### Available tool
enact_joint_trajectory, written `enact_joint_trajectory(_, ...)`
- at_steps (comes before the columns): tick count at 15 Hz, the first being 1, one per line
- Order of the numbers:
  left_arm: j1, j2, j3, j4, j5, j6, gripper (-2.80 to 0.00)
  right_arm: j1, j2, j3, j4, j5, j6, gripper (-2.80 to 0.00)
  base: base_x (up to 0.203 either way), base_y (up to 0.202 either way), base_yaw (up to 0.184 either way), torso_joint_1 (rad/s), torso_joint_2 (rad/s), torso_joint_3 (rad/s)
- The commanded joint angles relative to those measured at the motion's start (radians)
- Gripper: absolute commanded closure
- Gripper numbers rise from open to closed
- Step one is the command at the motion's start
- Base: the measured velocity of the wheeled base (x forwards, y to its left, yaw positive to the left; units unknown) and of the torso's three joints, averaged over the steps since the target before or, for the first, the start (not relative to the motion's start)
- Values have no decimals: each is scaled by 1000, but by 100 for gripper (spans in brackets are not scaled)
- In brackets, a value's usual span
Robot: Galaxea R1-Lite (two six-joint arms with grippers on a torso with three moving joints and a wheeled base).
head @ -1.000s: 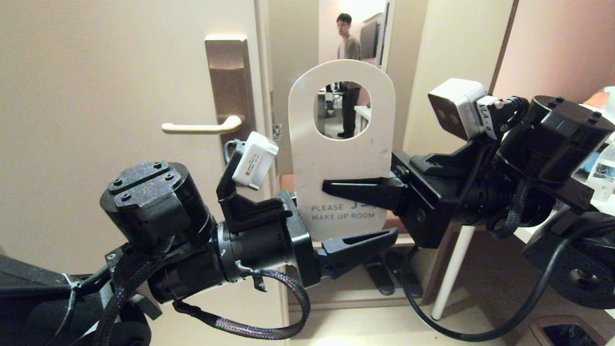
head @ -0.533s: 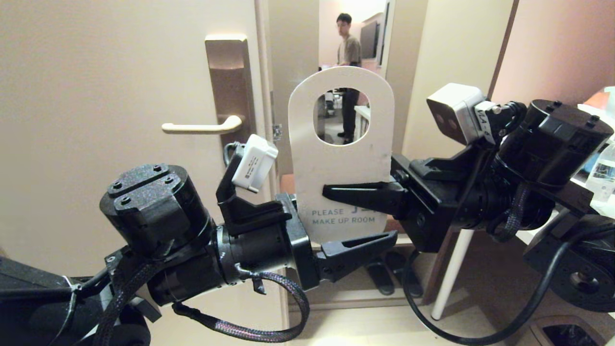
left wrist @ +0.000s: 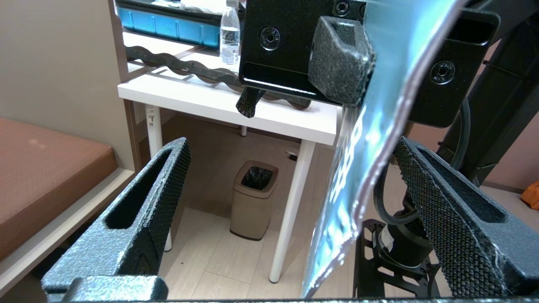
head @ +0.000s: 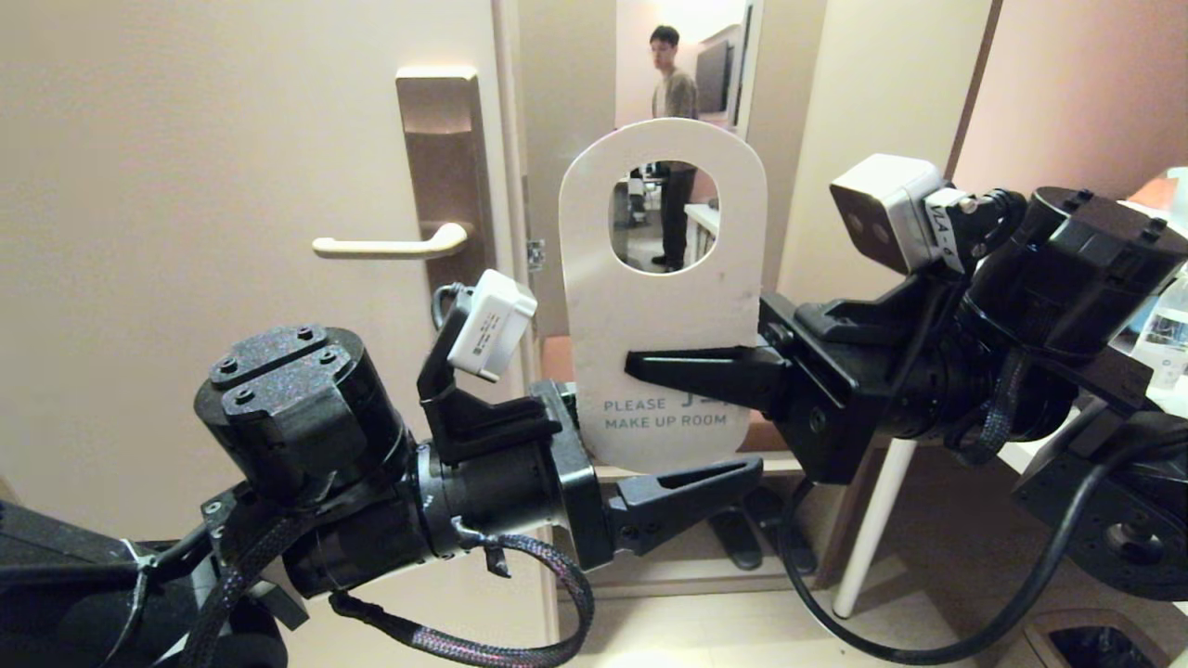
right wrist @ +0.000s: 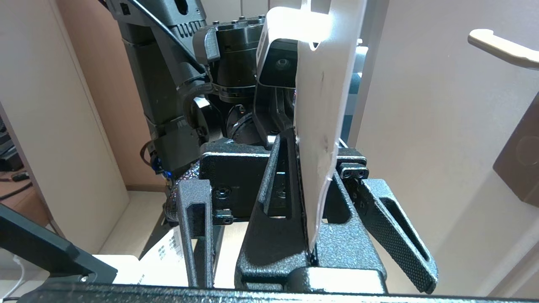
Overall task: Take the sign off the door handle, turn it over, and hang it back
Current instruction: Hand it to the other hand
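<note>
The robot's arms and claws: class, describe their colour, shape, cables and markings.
Both arms are black with round bolted joints and braided cables. Left claw and right claw have tapered, rough, slotted black fingers. Each wrist bears a boxy camera: left white, right grey.

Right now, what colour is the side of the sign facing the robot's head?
White, with blue-grey "PLEASE MAKE UP ROOM" lettering; the sign shows best in the head view.
</note>
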Motion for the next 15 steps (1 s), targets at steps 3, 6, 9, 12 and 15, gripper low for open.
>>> enact_joint_trajectory(3,0,3,-1,-6,-3,0,-280,0,0,0,-7,5,2,0,0,0,0,0,0,0)
enact_joint_trajectory(6,-1,9,-5,-27,-4,-7,0,0,-1,0,-7,5,0,0,0,0,0,0,0,0)
enact_joint_trajectory(9,-3,9,-5,-28,-4,-6,0,0,0,2,-7,5,-6,0,0,0,0,0,0,0)
enact_joint_trajectory(12,-3,9,-5,-28,-4,-6,0,0,0,2,-7,5,-4,0,0,0,0,0,0,0)
enact_joint_trajectory(15,-3,9,-5,-28,-4,-4,0,0,0,5,-7,5,-4,0,0,0,0,0,0,0)
